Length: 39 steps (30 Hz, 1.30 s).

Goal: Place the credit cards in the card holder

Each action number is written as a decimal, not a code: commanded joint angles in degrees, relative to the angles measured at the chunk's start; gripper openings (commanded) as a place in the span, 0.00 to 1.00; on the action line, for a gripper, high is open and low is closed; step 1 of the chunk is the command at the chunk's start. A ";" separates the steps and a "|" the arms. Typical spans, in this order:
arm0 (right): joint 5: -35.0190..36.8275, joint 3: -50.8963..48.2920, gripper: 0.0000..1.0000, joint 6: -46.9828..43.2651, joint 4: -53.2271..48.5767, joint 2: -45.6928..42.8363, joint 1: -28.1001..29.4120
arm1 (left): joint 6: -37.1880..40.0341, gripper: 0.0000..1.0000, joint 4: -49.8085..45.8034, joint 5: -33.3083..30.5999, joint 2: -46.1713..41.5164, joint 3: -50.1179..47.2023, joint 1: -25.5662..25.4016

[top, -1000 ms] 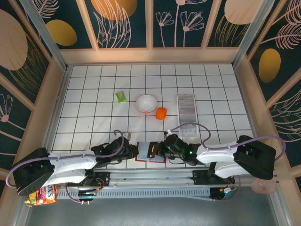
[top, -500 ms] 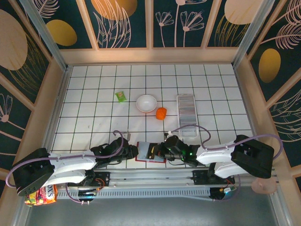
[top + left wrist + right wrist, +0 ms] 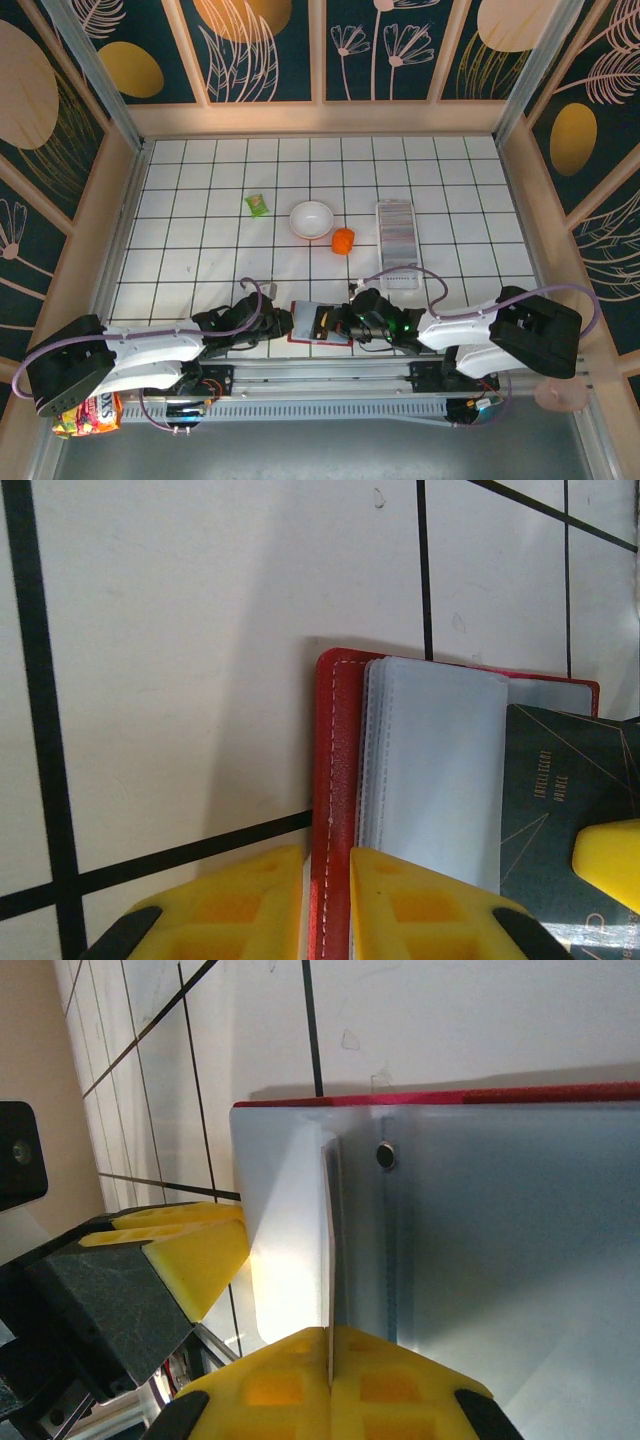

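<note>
The dark red card holder [image 3: 302, 338] lies open near the table's front edge, its pale inside [image 3: 480, 1250] facing up. My left gripper [image 3: 327, 905] is shut on the holder's red stitched edge [image 3: 335, 740]. My right gripper [image 3: 330, 1365] is shut on one card [image 3: 329, 1250], seen edge-on and standing on the pale lining beside the small snap [image 3: 385, 1155]. In the left wrist view that card [image 3: 560, 800] shows a dark face with gold print. From above, the left gripper [image 3: 285, 322] is at the holder's left edge and the right gripper [image 3: 338, 322] over its right part. The other credit cards [image 3: 398, 242] form a silvery ribbed row.
The card row sits in a clear oblong tray [image 3: 396, 206] at the right middle. A white bowl [image 3: 312, 219], an orange lump [image 3: 343, 240] and a green packet [image 3: 258, 205] lie further back. A snack bag [image 3: 85, 412] rests off the table at front left.
The right arm has edged slightly left toward the holder with the card. The left arm has stayed put.
</note>
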 commanded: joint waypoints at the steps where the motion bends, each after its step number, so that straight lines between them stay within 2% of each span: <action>1: -0.52 -0.11 0.00 0.09 2.01 0.76 0.22 | -0.93 0.20 0.00 0.78 -0.25 -1.44 -0.37; 13: -2.50 1.13 0.00 -1.67 2.33 3.12 -1.16 | -0.96 0.20 0.44 0.88 -0.47 -1.93 -0.38; 21: -2.98 4.50 0.00 -6.95 -2.48 3.74 -1.70 | -1.20 0.20 0.44 0.65 -1.20 -2.46 -0.34; 29: -4.97 4.87 0.00 -8.58 -2.76 4.53 -3.10 | -1.16 0.20 0.37 0.67 -1.00 -2.33 -0.39; 33: -5.36 5.64 0.08 -9.17 -3.76 4.88 -3.39 | -1.11 0.20 0.35 0.56 -0.92 -2.24 -0.38; 39: -2.98 9.36 0.23 -10.87 -13.09 4.71 -3.32 | -0.94 0.20 0.23 0.65 -0.91 -2.15 -0.39</action>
